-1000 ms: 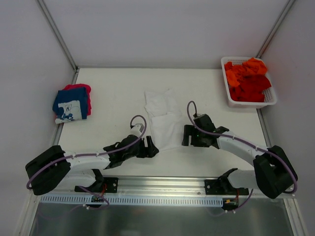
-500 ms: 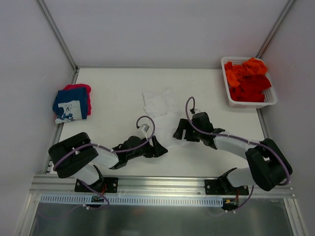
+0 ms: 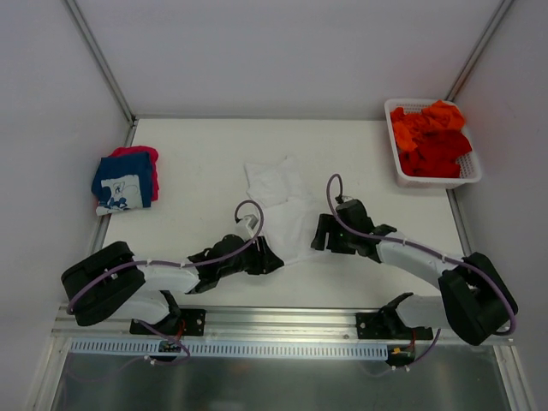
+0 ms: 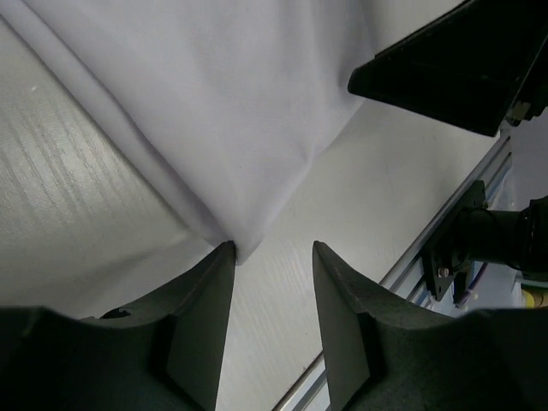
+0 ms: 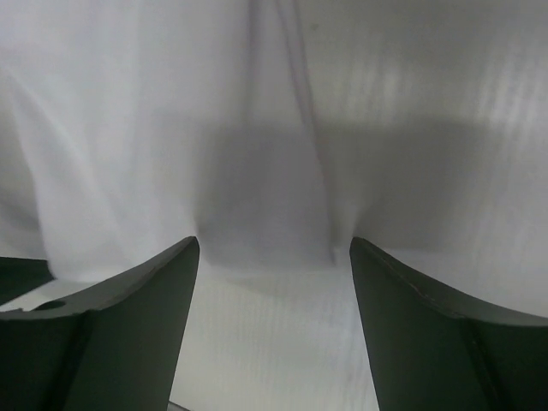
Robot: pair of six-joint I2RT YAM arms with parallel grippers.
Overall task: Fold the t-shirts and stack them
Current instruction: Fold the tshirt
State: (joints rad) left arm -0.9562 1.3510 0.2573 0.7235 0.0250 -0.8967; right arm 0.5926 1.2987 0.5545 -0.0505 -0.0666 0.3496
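Since the plain white cloth t-shirt is light, limp and likely to slip, its near corners are the places to grip. It lies well left of the white plastic lattice basket. The left gripper is partly open at a corner tip and grips nothing. The right gripper is wide open astride the hem and empty. The wrist views show these gaps best.

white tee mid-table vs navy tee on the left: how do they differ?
Colour: the white tee is plain; the navy tee carries white print.
Pose: the white tee lies loose and rumpled; the navy tee is folded compact.
Place: the white tee lies directly on the table, its near edge at the left gripper and right gripper; the navy tee tops a pink-red tee.
Shared: both are cloth tees.
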